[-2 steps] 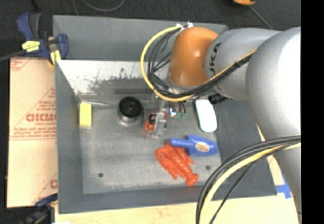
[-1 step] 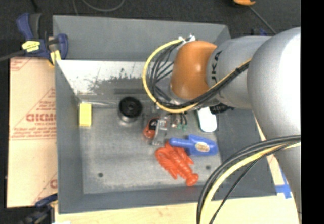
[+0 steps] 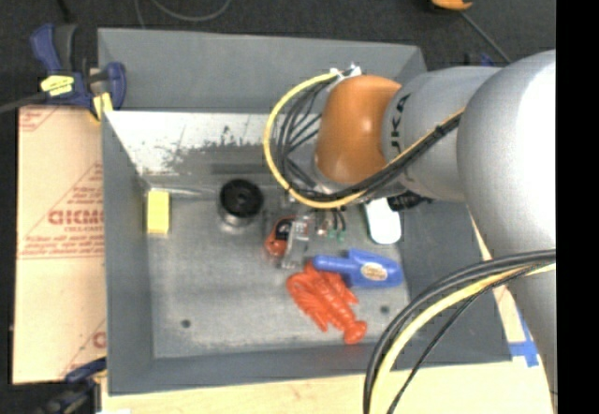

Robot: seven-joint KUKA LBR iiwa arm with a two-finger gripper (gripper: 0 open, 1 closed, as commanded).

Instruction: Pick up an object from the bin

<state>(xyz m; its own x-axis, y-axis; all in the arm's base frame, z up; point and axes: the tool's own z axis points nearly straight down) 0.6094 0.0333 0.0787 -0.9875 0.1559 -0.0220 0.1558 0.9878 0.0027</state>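
The arm (image 3: 487,150) reached in from the right, and its orange cover (image 3: 354,126) and looped cables (image 3: 281,136) hid much of the grey bin's (image 3: 187,309) middle and back. Below the cover the gripper (image 3: 299,245) hung low near the centre of the floor, seen as a small pale metal shape. Most of it was masked by the wrist above, so whether it stood apart or closed could not be told. Just at its left side lay a small orange-and-black thing (image 3: 277,242); its kind was too small to make out, and it was not clear whether the two touched. A green scrap (image 3: 336,235) peeped out on the gripper's other side, mostly covered. Nearby in front lay a blue tool (image 3: 357,269) with a yellow patch, and touching its near edge an orange-red toy (image 3: 324,302) with a knobbly shape. A white thing (image 3: 382,221) was partly hidden beneath the arm. A black round thing (image 3: 240,199) stood to the left of the gripper, and a yellow block (image 3: 157,213) lay well apart by the left wall.
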